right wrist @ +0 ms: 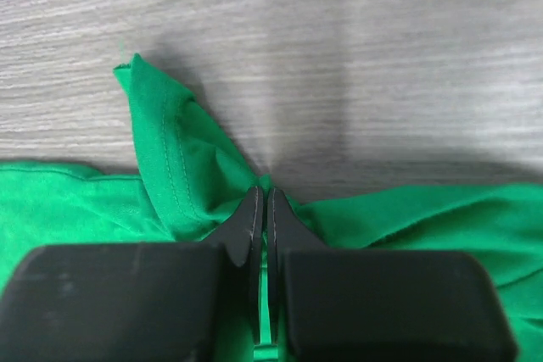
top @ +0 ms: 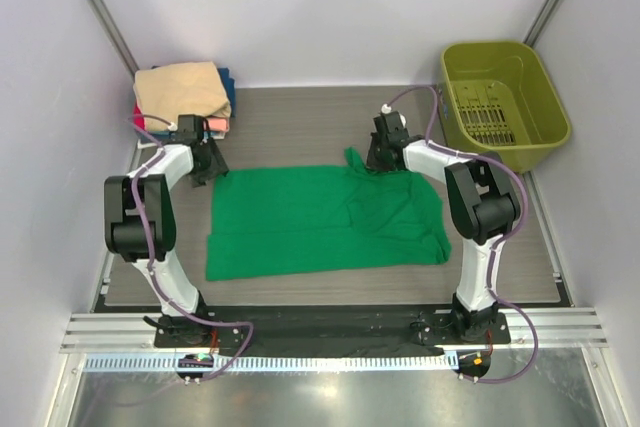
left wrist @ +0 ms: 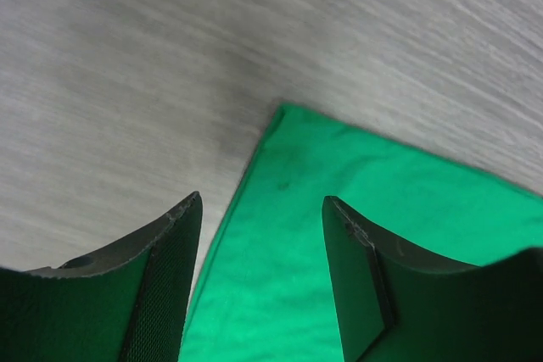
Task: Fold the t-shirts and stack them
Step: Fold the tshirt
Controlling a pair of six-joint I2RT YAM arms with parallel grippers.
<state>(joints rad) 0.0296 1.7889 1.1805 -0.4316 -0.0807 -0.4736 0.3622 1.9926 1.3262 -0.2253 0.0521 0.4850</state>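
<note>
A bright green t-shirt (top: 320, 219) lies spread on the wooden table, partly folded. My left gripper (top: 212, 169) is open over its far left corner (left wrist: 293, 209), the fingers (left wrist: 170, 252) straddling the shirt's edge without holding it. My right gripper (top: 378, 161) is shut on the shirt's far edge (right wrist: 280, 201), pinching a raised fold beside a sleeve hem (right wrist: 157, 150). A stack of folded shirts, tan (top: 180, 89) on top with pink, red and blue edges below, sits at the far left corner.
An olive-green plastic bin (top: 500, 102) stands at the far right corner. White walls enclose the table on three sides. Bare wood table (top: 300, 122) shows between the stack and the bin.
</note>
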